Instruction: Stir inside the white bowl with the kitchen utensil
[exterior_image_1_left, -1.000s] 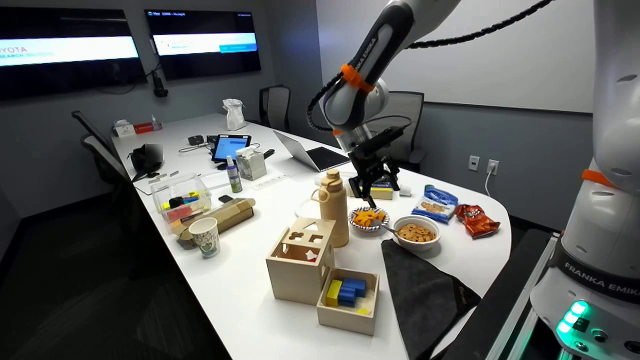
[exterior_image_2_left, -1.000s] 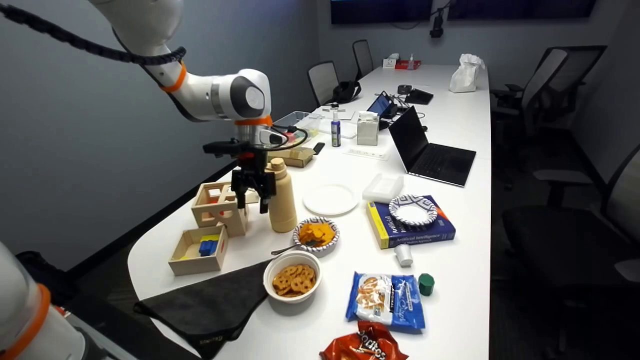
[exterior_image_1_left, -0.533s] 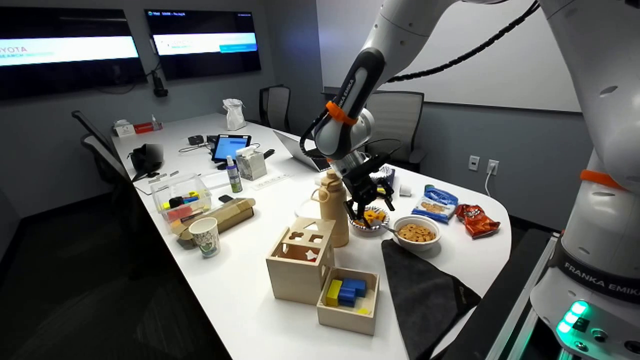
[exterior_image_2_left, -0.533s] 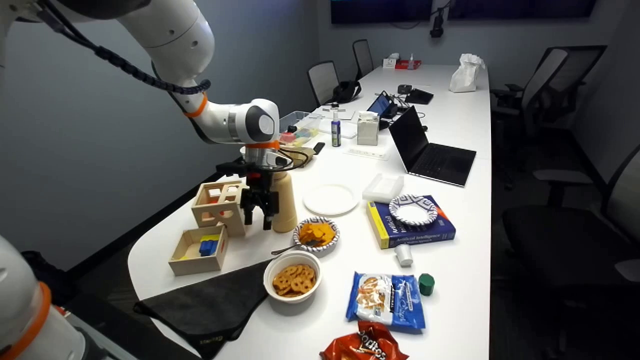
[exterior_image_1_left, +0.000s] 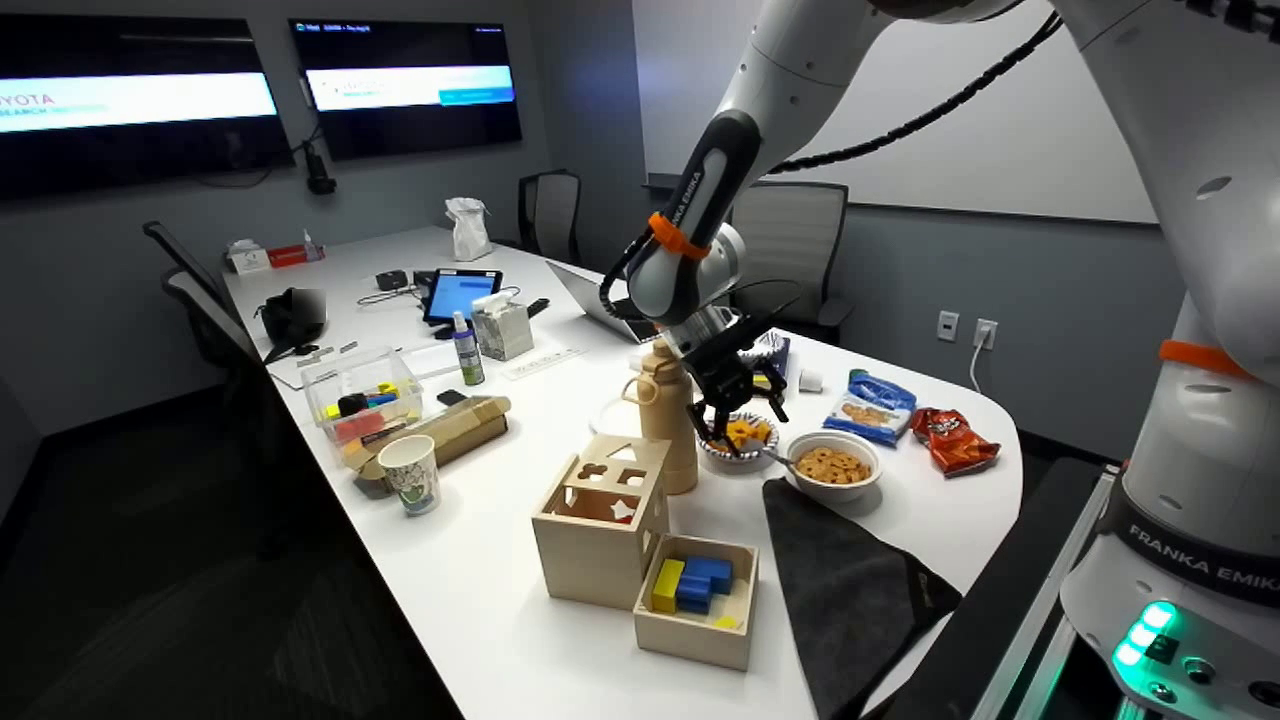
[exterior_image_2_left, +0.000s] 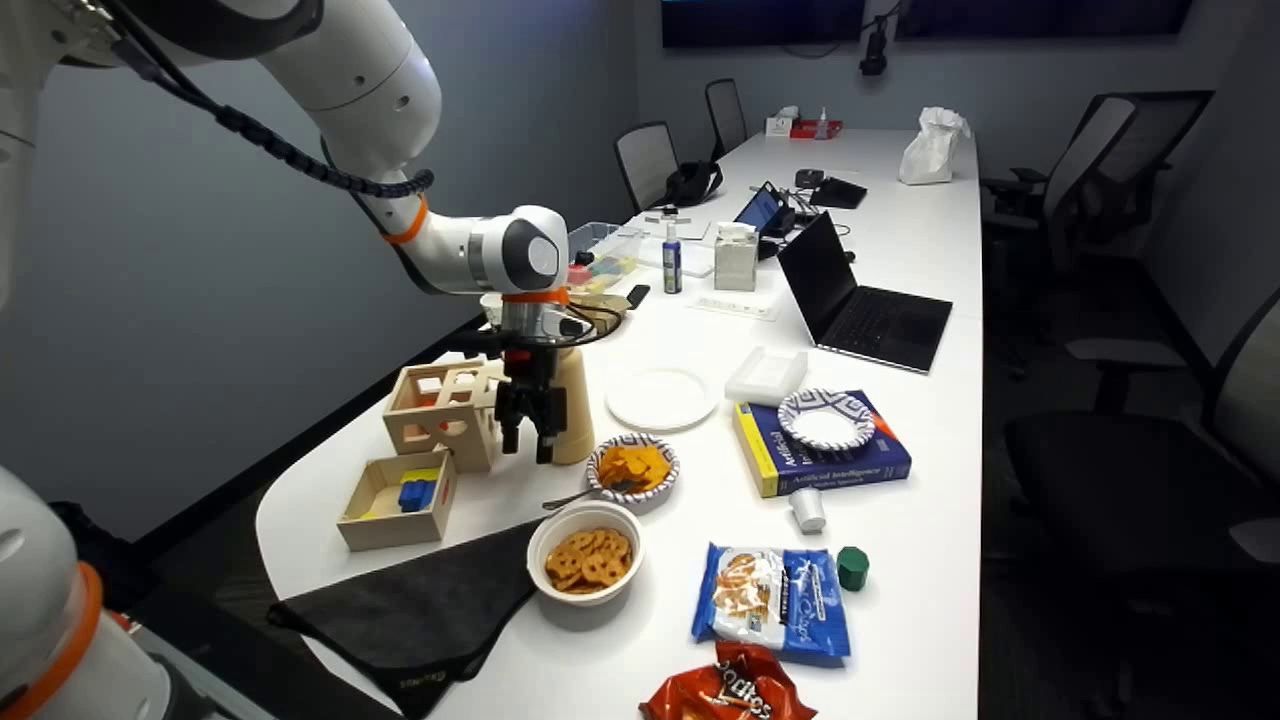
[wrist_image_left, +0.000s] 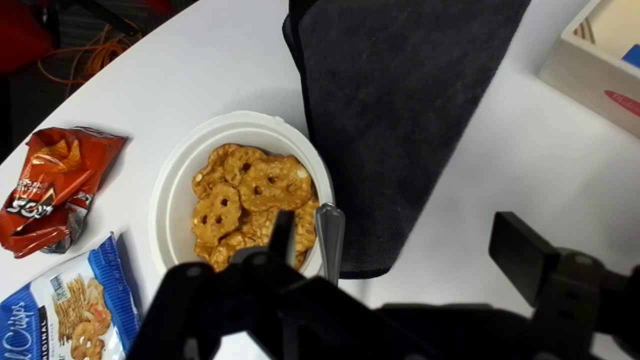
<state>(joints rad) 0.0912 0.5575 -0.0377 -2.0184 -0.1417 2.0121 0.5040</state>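
Note:
The white bowl (wrist_image_left: 161, 215) holds orange-brown pretzel crisps and stands near the table's end, seen in both exterior views, as at its wall (exterior_image_1_left: 835, 492). A metal kitchen utensil (exterior_image_2_left: 572, 498) leans with its head in the patterned dish of orange chips. In the wrist view its handle (wrist_image_left: 330, 237) overlaps the bowl's rim; whether they touch I cannot tell. My gripper (wrist_image_left: 397, 231) is wide open above the table beside the bottle, also seen in an exterior view as the gripper (exterior_image_2_left: 527, 450). The handle appears in the gap, closer to the left finger, and nothing is held.
The patterned dish (exterior_image_2_left: 663, 492) sits behind the white bowl. A tan bottle (exterior_image_2_left: 570, 410) and a wooden shape box (exterior_image_1_left: 600, 560) stand close to the gripper. Around the bowl lie a black cloth (wrist_image_left: 390, 125), a blue snack bag (exterior_image_2_left: 770, 600) and a red bag (wrist_image_left: 60, 190).
Over the last second my gripper has come down beside the bottle, mostly in the first half; since then it has shifted only slightly. The jaws stayed open. Bowl and utensil look unmoved.

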